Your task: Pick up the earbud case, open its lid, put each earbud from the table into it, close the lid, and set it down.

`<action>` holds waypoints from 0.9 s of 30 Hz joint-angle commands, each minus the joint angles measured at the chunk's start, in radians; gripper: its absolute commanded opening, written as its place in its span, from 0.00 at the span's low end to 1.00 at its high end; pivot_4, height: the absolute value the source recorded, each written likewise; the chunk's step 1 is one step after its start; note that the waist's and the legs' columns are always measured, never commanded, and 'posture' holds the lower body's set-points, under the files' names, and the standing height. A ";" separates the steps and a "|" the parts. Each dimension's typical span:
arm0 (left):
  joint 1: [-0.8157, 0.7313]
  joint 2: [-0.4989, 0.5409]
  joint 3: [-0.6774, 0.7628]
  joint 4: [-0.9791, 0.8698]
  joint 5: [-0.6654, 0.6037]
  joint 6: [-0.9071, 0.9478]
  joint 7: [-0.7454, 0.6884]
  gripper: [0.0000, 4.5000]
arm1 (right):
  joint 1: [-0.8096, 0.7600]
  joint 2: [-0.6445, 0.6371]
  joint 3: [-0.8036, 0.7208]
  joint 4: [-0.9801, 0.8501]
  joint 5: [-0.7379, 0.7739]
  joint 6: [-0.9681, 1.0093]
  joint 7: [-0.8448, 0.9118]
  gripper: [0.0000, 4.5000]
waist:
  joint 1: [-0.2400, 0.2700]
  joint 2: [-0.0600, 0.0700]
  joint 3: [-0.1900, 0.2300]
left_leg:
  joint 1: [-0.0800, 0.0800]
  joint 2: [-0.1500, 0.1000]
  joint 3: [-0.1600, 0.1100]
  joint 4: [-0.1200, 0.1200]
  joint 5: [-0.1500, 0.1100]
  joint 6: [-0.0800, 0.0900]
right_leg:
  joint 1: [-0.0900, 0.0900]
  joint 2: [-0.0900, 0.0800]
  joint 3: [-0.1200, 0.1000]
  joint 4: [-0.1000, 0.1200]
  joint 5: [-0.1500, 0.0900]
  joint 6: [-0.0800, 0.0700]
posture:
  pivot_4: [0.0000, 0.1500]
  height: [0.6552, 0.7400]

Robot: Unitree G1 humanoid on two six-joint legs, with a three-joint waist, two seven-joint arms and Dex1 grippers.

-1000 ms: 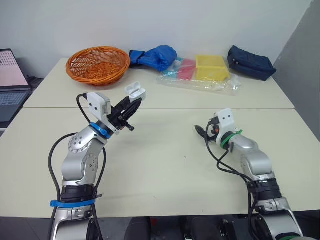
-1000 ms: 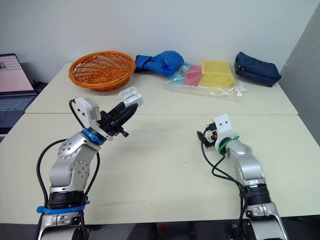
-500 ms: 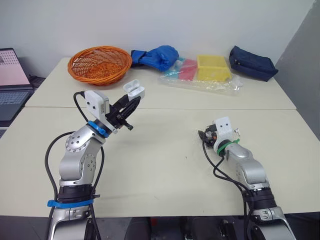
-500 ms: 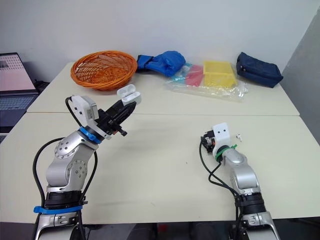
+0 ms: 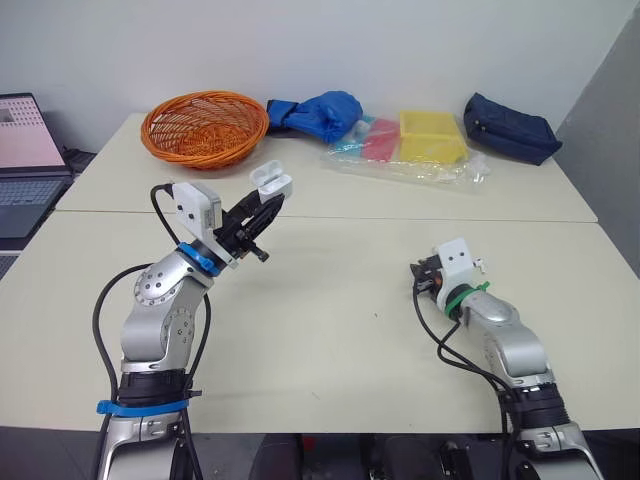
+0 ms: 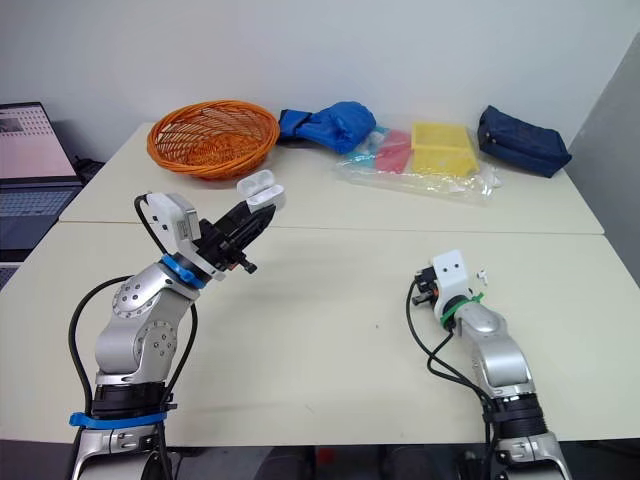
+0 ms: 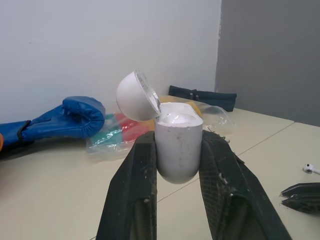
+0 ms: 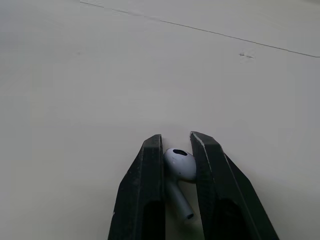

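My left jaws squeeze the earbud case (image 7: 177, 145) up high with its lid (image 7: 135, 96) already open, my right jaws pinch one earbud (image 8: 180, 165) low by the table (image 5: 330, 330), the other earbud (image 7: 310, 168) lies just beside them, so filling, shutting and setting down are left.

Lab or office: plain tables (image 5: 330, 330), laptop (image 5: 25, 150), bare white wall (image 5: 330, 45).

White earbud case (image 7: 178, 142) upright, lid open, clamped in left gripper (image 7: 178, 136). One earbud (image 8: 180, 167) pinched in right gripper (image 8: 177, 139); second earbud (image 7: 310, 168) lying on table (image 5: 330, 300) nearby.
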 commanded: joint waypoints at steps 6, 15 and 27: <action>0.035 0.004 -0.026 -0.055 -0.008 -0.045 -0.055 0.17 | -0.015 -0.616 0.048 -0.105 0.114 -0.080 0.741 0.10 | -0.002 0.004 0.003 | 0.000 0.000 0.002 -0.001 0.000 0.000 | 0.003 0.000 -0.002 -0.009 0.002 0.003 | 1.00 1.00; 0.079 -0.020 -0.051 -0.078 0.004 -0.085 -0.045 0.17 | -0.269 -0.814 0.294 0.457 -0.263 -0.669 1.020 0.10 | -0.008 0.006 0.004 | 0.009 0.001 0.005 -0.001 0.000 0.001 | 0.009 0.001 0.000 -0.008 0.002 0.002 | 1.00 1.00; 0.141 -0.002 -0.049 -0.178 -0.011 -0.040 -0.010 0.17 | -0.283 -0.813 0.308 0.579 -0.330 -0.709 1.102 0.10 | -0.007 0.007 0.004 | 0.017 0.001 0.014 -0.002 -0.001 0.000 | 0.012 0.000 0.014 -0.008 0.004 0.005 | 1.00 1.00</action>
